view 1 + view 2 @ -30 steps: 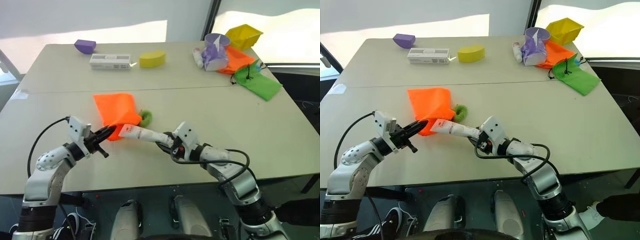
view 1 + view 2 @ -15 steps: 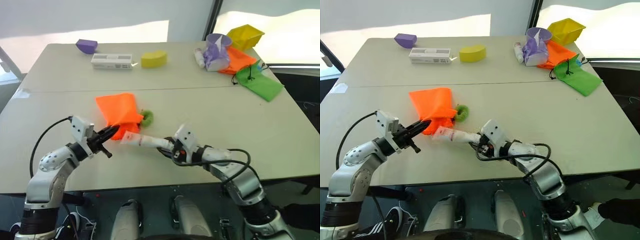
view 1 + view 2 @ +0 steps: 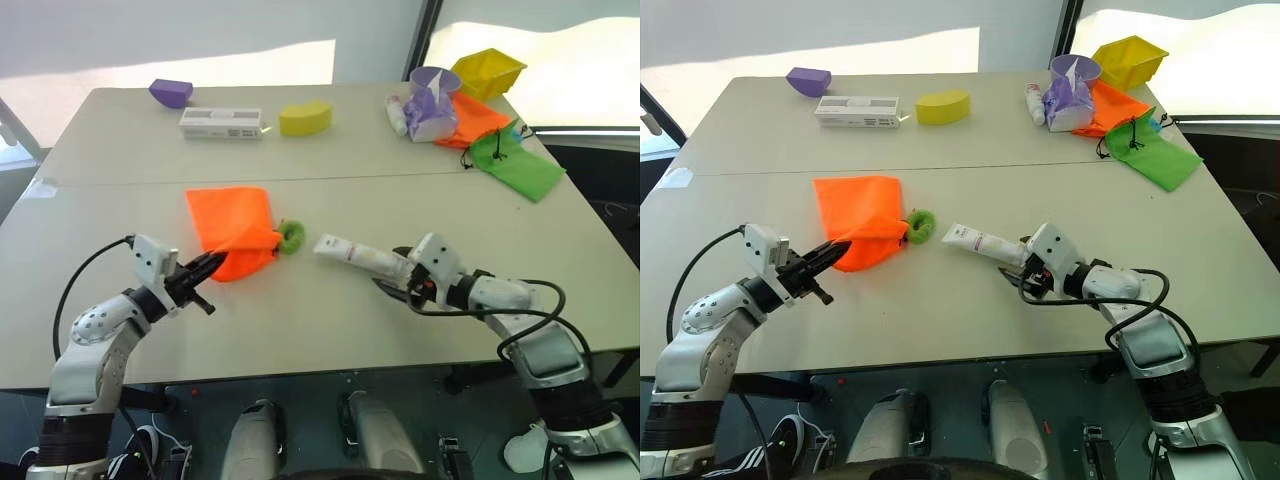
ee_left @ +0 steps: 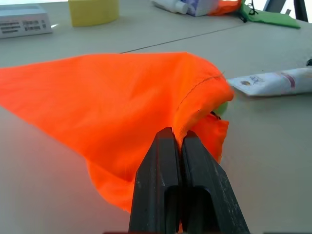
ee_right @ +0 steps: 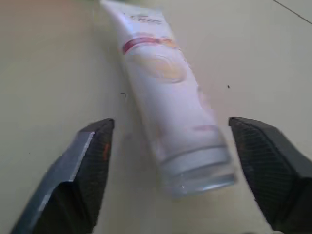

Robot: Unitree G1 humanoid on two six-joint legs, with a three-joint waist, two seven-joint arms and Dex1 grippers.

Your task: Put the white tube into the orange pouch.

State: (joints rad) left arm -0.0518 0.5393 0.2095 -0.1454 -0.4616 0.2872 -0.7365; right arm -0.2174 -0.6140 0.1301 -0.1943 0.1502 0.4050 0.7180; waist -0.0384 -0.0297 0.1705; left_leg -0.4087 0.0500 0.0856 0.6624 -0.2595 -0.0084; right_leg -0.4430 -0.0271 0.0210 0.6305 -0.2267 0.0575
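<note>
So the slim white squeeze tube with the red-pink band (image 3: 983, 243) is lying flat on the pale worktop (image 3: 1060, 190), outside the neon-orange fabric drawstring pouch (image 3: 860, 215). Its long axis points roughly at the pouch's mouth. The right gripper (image 5: 175, 165) is nearest, jaws wide open either side of the cap end, not touching. The left gripper (image 4: 174, 146) has its jaws pinched shut on the pouch's edge.

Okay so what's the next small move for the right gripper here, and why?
Probably close the right gripper on the slim white squeeze tube. Its fingers stand open either side of the cap end, and the tube lies on the table outside the neon-orange fabric pouch, whose edge the left gripper pinches shut.
</note>
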